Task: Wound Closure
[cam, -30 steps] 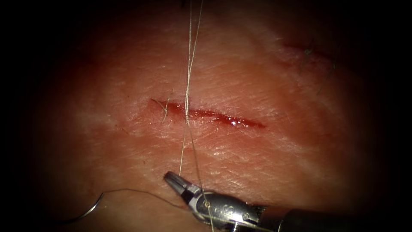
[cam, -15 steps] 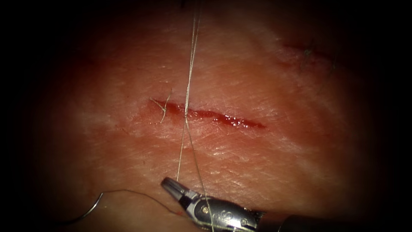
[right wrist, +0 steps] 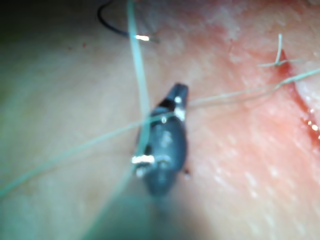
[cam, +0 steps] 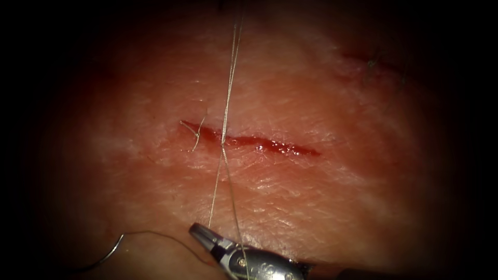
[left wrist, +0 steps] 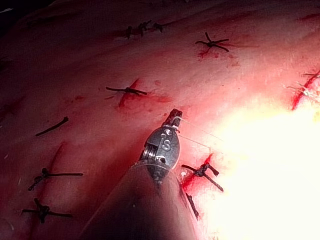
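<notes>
Our right tool (cam: pixel 203 235) is clamped on thread (cam: pixel 224 124) below the cut (cam: pixel 254 141); needle (cam: pixel 106 255) lies free on the tissue (cam: pixel 321 197); we judge steady, even tension best.

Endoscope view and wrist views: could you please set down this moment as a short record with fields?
Right tool: jaws shut on the thread, below the cut
Left tool: over stitched tissue; what it holds cannot be told
Thread: two strands rise from by the right tool, cross the cut and run on upward
Needle: lies on the tissue left of the cut, no tool on it, not in the tissue
Cut: red fluid along it; cut ends of thread at its left end
</notes>
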`<state>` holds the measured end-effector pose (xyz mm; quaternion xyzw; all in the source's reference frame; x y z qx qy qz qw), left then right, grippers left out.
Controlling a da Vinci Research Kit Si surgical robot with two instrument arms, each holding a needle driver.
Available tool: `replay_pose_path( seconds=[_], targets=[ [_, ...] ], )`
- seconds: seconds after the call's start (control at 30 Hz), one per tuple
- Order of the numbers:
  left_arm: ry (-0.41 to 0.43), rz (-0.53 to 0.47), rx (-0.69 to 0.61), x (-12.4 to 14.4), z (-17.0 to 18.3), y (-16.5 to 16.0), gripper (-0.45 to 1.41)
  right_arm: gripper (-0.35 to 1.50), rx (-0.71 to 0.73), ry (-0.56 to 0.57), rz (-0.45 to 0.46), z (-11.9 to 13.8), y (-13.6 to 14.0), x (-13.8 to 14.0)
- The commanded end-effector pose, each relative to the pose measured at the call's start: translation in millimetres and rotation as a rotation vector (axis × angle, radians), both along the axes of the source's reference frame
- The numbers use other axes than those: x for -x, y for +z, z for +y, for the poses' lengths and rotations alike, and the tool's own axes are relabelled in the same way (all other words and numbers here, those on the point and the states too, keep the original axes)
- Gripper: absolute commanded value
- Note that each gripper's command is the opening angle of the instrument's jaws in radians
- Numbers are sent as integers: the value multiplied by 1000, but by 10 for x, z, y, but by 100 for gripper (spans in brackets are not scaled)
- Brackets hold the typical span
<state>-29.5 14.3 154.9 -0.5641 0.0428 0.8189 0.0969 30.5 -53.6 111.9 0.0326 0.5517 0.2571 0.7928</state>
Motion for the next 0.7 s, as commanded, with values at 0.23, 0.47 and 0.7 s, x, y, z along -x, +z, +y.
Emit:
replay_pose_path(
  seconds=[0.23, 0.47, 0.7],
  targets=[
    [-3, 0, 1, 6, 6, 4, -45, -35, -2, -11, 3, -10, 3, -6],
    [-2, 1, 4, 5, 9, 3, -45, -35, 8, -36, 6, -25, 0, -9],
    [-2, 1, 4, 5, 9, 3, -45, -35, 2, -40, 12, -27, -3, -9]
  ],
)
